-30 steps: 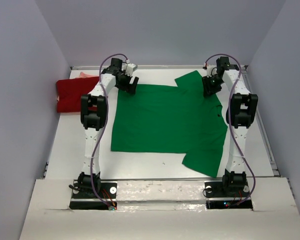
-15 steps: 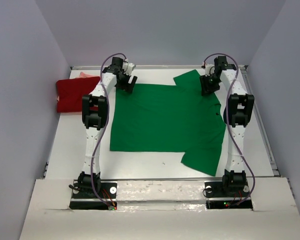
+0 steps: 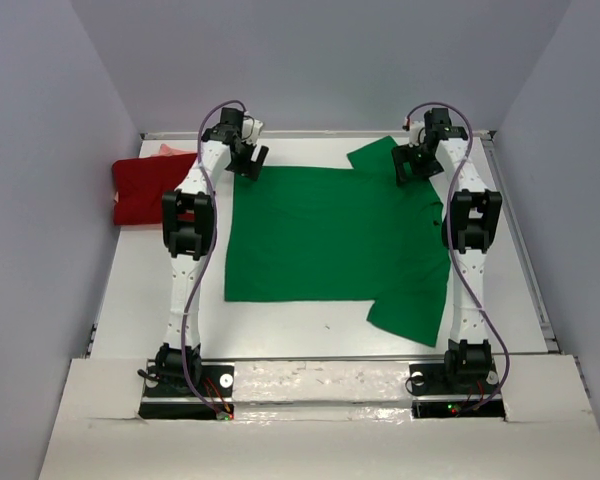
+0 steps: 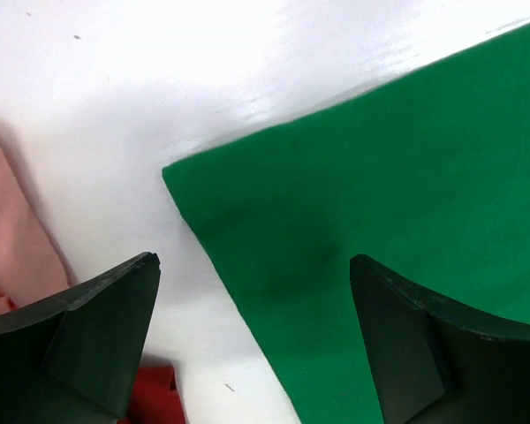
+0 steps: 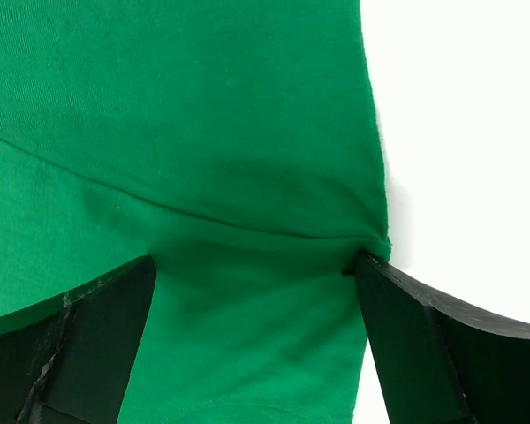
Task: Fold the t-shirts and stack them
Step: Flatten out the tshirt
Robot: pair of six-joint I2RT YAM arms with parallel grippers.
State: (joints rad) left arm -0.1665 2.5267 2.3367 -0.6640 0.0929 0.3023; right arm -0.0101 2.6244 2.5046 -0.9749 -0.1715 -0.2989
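Note:
The bright green t-shirt point(image 3: 330, 235) lies spread flat in the middle of the table, one sleeve at the far right and one at the near right. My left gripper point(image 3: 248, 160) hovers open over its far left corner point(image 4: 380, 177), nothing between its fingers point(image 4: 97, 327). My right gripper point(image 3: 408, 165) stands open over the far right sleeve seam point(image 5: 203, 132), its right finger point(image 5: 424, 344) at the cloth's edge. The dark red t-shirt point(image 3: 140, 190) lies folded at the left wall. A bit of the salmon-pink t-shirt point(image 3: 175, 151) shows behind it.
The white table point(image 3: 280, 325) has a raised rim along the far edge point(image 3: 320, 133) and the right side point(image 3: 525, 260). Grey walls close in the left, back and right. Both arm bases sit at the near edge.
The right gripper has opened wide and let go of the green shirt near its far right sleeve. Both grippers have drawn slightly toward the far edge. The shirt has settled flat.

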